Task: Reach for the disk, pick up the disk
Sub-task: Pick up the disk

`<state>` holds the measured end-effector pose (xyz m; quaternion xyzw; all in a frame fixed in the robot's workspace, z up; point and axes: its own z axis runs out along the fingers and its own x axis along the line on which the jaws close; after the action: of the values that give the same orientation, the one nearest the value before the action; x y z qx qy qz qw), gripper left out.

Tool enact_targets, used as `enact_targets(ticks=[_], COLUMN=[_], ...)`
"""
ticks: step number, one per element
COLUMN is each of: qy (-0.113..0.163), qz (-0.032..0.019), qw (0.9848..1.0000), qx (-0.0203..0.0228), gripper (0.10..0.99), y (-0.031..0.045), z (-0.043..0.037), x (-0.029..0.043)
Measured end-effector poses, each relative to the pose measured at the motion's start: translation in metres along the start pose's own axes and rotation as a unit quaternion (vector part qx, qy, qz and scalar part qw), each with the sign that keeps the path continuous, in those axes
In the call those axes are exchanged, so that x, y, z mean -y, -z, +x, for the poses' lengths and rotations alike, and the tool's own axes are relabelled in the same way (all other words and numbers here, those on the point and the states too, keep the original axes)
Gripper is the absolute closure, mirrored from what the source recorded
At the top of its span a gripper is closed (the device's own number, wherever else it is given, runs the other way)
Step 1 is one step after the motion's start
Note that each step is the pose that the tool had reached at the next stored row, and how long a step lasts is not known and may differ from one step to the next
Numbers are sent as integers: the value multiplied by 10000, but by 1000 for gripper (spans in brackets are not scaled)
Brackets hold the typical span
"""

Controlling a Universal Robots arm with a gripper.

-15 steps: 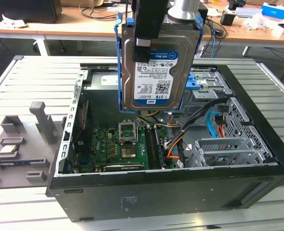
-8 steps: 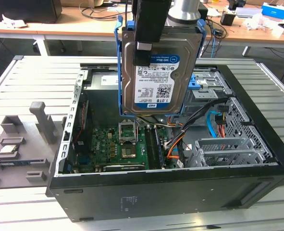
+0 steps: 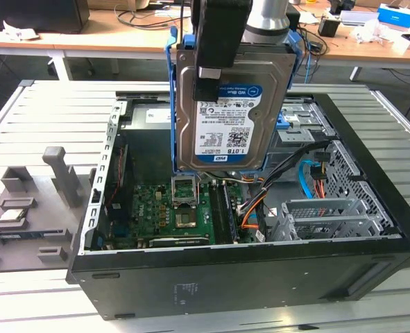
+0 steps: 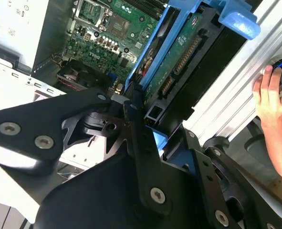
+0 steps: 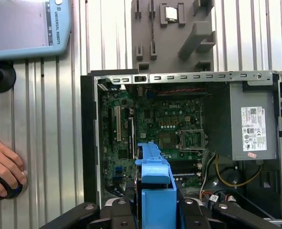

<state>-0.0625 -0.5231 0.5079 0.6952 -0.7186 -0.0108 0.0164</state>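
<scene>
Aloft, disk (image 3: 231, 104) clamped in pincer (image 3: 215, 66), long axis vertical, label inverted, above open case (image 3: 371, 243).

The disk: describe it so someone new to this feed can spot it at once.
Find the open black computer case on the slatted metal table in the exterior view. Above its green motherboard, the gripper holds the disk upright, clear of the case. It is the silver slab with a white-and-blue label and blue plastic bracket.

The exterior view looks down obliquely at the open computer case (image 3: 246, 277); both wrist views look down into it from close above.
</scene>
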Motion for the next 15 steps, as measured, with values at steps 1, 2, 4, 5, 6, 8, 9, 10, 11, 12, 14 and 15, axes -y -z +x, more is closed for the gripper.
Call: enact_targets(ticks=[1, 2, 4, 5, 6, 8, 9, 10, 11, 12, 14, 15], qy=[0, 0, 0, 0, 0, 0, 0, -1, 0, -1, 0, 0], qz=[0, 0, 0, 0, 0, 0, 0, 0, 0, 0, 0, 0], qw=[10000, 10000, 10000, 10000, 10000, 10000, 10000, 10000, 10000, 10000, 10000, 10000], qx=[0, 0, 0, 0, 0, 0, 0, 0, 0, 0, 0, 0], gripper=[718, 718, 718, 718, 718, 718, 718, 718, 718, 718, 718, 718], y=[0, 0, -1, -1, -1, -1, -1, -1, -1, -1, -2, -2], z=[11, 20, 65, 75, 92, 136, 155, 188, 217, 233, 264, 278], x=[0, 1, 3, 4, 5, 7, 8, 10, 11, 12, 13, 14])
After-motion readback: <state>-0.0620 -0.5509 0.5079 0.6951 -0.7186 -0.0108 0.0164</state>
